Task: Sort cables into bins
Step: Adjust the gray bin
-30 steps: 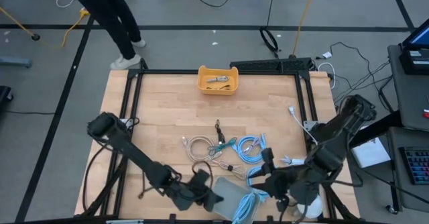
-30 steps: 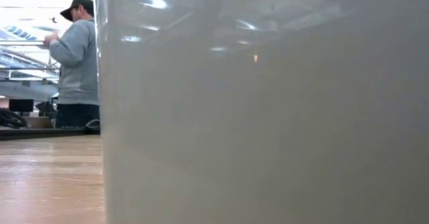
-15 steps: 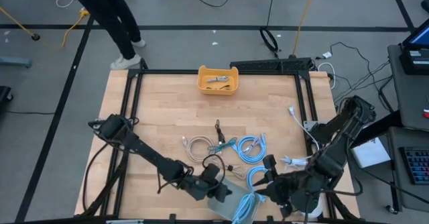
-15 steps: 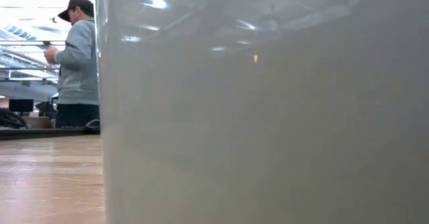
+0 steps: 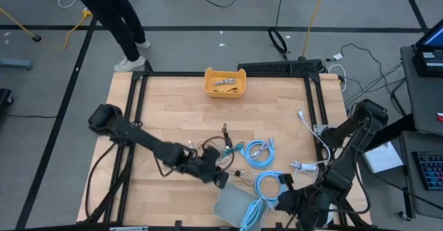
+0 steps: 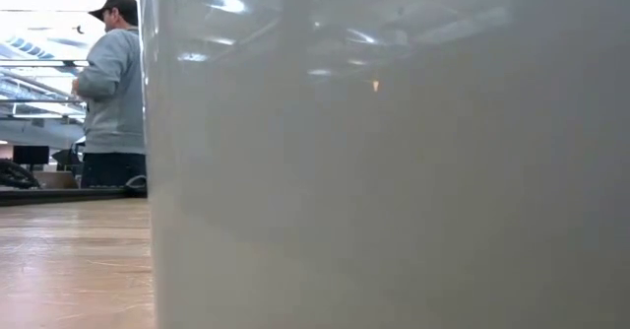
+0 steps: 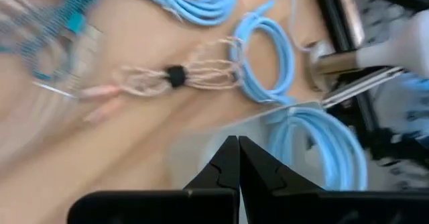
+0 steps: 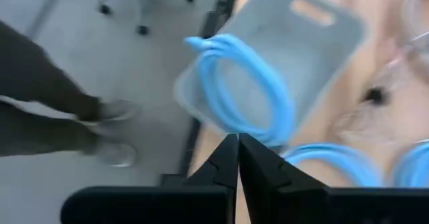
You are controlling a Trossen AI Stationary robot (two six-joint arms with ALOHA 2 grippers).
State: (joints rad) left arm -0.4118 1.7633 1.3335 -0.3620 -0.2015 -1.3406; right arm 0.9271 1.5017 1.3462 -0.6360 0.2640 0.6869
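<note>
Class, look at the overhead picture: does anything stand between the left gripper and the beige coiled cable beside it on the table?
Nothing visible does. The left gripper, shut and empty, sits close to the beige coiled cable, with only bare table and thin loose cable ends nearby. The grey bin lies just below it in the picture.

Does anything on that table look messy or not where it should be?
Yes: the light-blue cable lies only partly in the grey bin, its loop hanging over the rim past the table edge. Other coils are unsorted.
</note>
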